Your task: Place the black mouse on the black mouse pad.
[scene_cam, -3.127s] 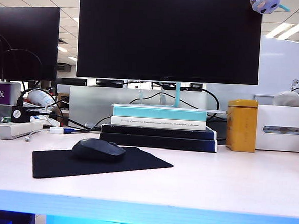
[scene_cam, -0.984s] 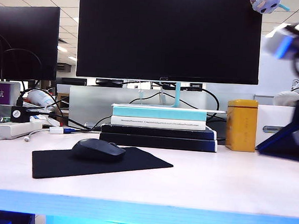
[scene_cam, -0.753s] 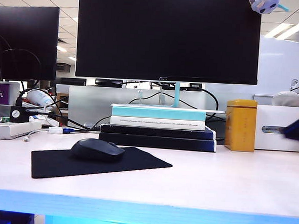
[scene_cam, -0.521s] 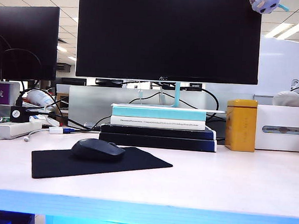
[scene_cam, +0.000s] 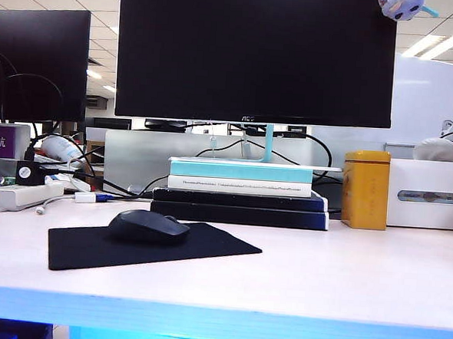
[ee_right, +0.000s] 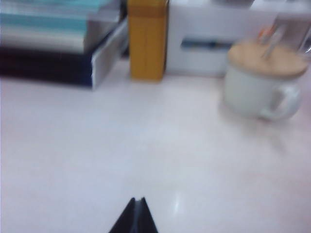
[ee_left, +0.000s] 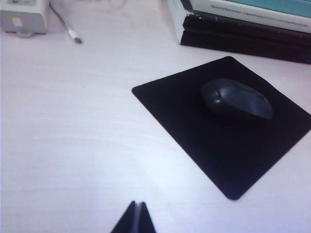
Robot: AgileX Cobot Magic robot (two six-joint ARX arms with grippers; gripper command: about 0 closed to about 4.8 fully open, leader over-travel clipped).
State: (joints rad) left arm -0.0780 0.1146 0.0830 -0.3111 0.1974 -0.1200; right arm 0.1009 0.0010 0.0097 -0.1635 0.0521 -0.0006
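Now black mouse [ee_left: 236, 98] on black mouse pad [ee_left: 194, 131]; left gripper [ee_left: 134, 219], right gripper [ee_right: 134, 217] closed

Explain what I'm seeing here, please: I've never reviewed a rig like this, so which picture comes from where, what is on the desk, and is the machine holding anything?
This is a two-armed robot; each arm ends in a two-fingered gripper with a camera on its wrist.

The exterior view looks across the desk: the black mouse already sits on the black mouse pad, before a monitor on stacked books, beside a yellow tin. Neither arm shows there.

The left wrist view looks down on mouse and pad; the left gripper has its jaws shut and empty.

The blurred right wrist view shows a lidded mug; the right gripper is likewise shut, holding nothing.
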